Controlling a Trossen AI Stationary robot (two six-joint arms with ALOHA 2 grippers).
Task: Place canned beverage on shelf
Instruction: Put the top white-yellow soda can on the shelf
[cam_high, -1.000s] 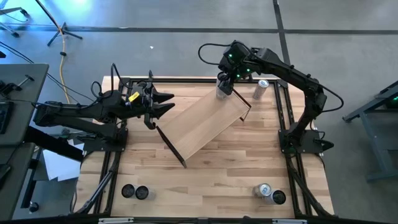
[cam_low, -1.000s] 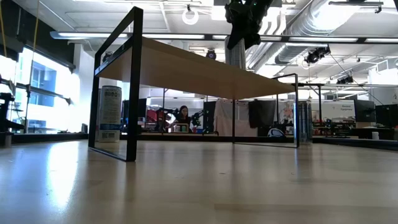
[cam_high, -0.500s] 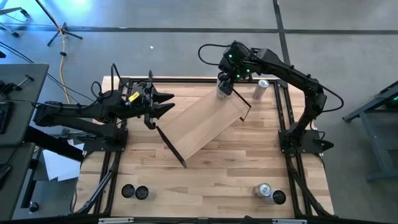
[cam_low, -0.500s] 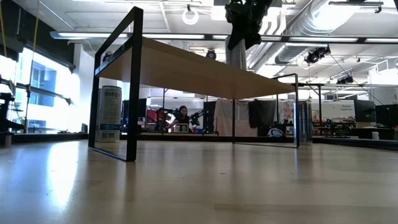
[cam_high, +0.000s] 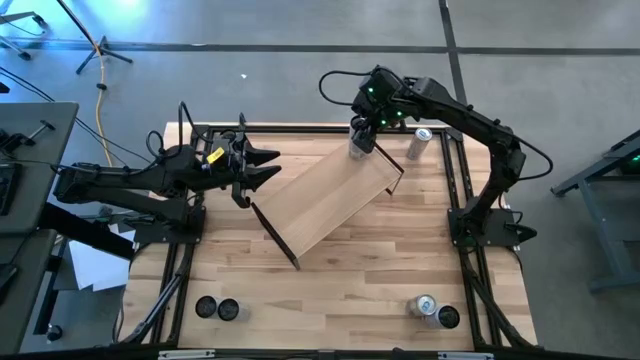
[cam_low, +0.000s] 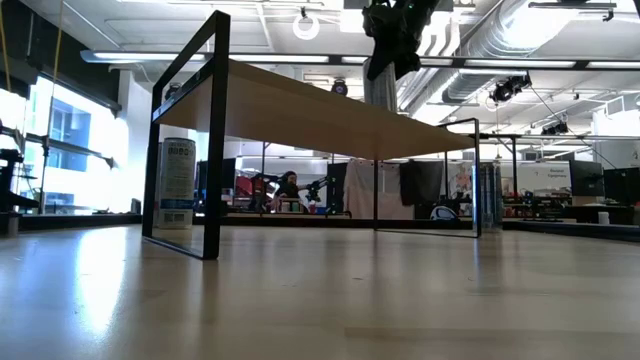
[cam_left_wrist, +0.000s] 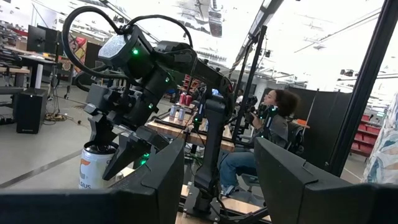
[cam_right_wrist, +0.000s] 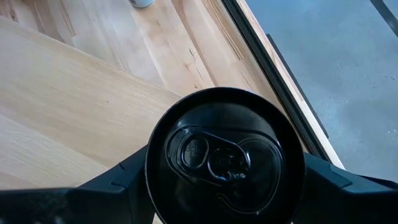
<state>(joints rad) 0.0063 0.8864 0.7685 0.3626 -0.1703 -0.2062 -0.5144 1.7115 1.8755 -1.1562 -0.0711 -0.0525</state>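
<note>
Butcher-block surface (cam_high: 340, 290) fills our overhead view, with the pale shelf (cam_high: 330, 195) lying diagonally across its middle. Our right arm bends in from the far right corner, its right tool (cam_high: 362, 137) pointing down at the shelf's far end, fingers clasped round the upright can (cam_right_wrist: 225, 155). Our left arm stretches level above the surface's left edge, its left tool (cam_high: 262, 167) partly open, gripping nothing.

Right arm reaches in from the table's right side, elbow bent, right gripper (cam_high: 361, 138) pointing down, fingers (cam_right_wrist: 124, 177) clamped on a can. Left arm is held high, extended over the left edge; left gripper (cam_high: 262, 167) looks partly open, empty.
</note>
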